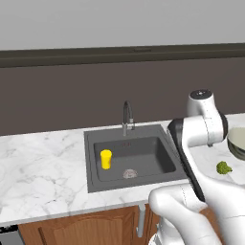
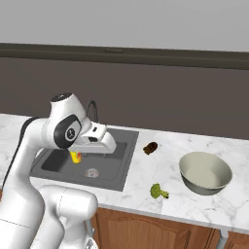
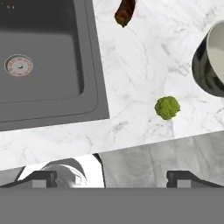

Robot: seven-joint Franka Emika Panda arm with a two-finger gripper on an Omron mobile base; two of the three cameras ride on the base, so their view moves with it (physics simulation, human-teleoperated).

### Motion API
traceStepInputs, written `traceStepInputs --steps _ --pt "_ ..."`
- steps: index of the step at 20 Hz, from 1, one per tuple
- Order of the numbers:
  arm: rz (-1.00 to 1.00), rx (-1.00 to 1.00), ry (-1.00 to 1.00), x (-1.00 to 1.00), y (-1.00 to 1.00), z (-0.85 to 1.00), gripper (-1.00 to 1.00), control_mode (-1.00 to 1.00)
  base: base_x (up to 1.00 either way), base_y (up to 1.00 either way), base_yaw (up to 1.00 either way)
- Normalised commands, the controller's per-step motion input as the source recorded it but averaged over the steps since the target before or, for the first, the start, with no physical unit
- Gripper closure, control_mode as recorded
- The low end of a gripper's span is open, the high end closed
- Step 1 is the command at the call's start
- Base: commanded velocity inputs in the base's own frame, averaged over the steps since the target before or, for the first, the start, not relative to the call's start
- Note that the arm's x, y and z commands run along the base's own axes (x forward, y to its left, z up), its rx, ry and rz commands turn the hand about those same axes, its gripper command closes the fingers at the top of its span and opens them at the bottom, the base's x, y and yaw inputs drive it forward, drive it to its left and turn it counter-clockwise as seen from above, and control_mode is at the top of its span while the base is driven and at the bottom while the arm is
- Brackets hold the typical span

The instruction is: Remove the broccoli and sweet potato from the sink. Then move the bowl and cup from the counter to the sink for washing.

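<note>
a: in the left base view, the cup (image 1: 105, 159) is standing in the sink (image 1: 95, 172).

b: in the right base view, the bowl (image 2: 204, 173) is sitting on the counter (image 2: 160, 165), near the broccoli (image 2: 157, 191) and sweet potato (image 2: 151, 148).

a: in the hand view, the end effector (image 3: 111, 177) is hanging wide open, empty. it is probably needing to come down over the bowl's rim.

b: no readable writing is showing.

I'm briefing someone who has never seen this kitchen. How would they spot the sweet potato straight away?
Find the dark grey sink set in the white marble counter. On the marble just right of its back corner lies the sweet potato, a small dark brown oval lump. The broccoli near the counter's front edge is green, and the bowl is far bigger.
</note>
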Motion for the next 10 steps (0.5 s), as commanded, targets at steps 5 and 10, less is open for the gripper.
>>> traceStepInputs --steps 5,10 --pt "-0.01 0.00 0.00 -0.05 -0.43 0.06 -1.00 -1.00 0.00 0.00 0.00" --pt "0.00 0.00 0.01 -0.01 -0.42 0.02 -1.00 -1.00 0.00 0.00 0.00"
